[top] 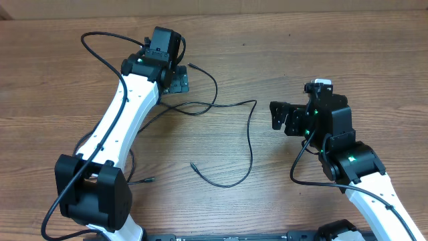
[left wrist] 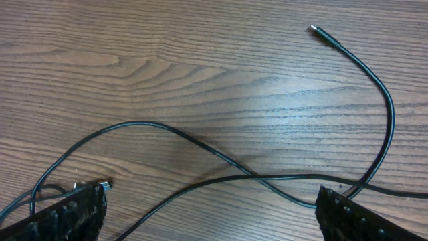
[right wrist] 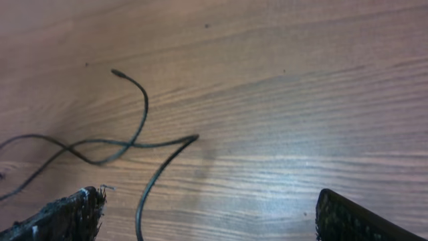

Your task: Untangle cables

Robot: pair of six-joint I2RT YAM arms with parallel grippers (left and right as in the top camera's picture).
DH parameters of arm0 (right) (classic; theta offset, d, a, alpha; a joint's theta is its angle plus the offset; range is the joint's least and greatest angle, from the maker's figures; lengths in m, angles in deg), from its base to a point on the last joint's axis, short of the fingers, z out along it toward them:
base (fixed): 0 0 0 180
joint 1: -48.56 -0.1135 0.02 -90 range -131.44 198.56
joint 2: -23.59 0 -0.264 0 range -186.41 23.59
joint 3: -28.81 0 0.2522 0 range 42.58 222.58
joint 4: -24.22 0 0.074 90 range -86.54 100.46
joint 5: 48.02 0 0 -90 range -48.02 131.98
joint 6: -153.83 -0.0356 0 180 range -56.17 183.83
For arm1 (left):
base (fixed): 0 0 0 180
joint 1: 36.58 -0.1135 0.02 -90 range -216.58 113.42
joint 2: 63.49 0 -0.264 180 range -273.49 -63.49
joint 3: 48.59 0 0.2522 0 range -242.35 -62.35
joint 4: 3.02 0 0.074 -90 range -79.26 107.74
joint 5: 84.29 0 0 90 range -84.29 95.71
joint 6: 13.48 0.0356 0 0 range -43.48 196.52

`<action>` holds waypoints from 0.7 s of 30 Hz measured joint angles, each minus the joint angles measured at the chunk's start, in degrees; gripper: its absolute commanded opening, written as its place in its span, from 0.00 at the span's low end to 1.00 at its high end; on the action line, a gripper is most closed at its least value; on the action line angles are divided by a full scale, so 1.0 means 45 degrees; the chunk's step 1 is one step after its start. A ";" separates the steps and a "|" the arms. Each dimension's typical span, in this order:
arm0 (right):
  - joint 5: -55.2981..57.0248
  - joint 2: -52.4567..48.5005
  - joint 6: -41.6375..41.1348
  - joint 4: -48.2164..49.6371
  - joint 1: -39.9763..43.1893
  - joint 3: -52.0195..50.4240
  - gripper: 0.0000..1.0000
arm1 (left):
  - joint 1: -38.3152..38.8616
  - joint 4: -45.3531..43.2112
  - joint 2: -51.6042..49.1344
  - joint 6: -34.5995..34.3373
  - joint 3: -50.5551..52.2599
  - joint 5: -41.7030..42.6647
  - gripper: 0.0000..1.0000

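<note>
Cables (left wrist: 257,176) cross right under the left end effector (top: 178,79), which should pinch only one, since it and the right end effector (top: 276,116) both gape, holding nothing.

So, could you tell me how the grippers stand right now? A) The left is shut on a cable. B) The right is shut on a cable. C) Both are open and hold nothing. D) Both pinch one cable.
C: in the wrist views the left gripper and the right gripper each show fingers wide apart, and the cables lie loose on the table.
</note>
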 measured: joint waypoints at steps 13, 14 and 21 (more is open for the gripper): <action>-0.0495 -0.1355 0.0063 -0.0937 0.0000 0.0000 1.00 | 0.0000 0.0000 0.0000 0.0000 0.0000 0.0000 1.00; -0.0753 -0.1433 0.0063 -0.0879 0.0000 0.0000 1.00 | 0.0000 0.0000 0.0000 0.0000 0.0000 0.0000 1.00; -0.3385 -0.1875 0.0063 0.0155 0.0000 0.0000 1.00 | 0.0000 0.0000 0.0000 0.0000 0.0000 0.0000 1.00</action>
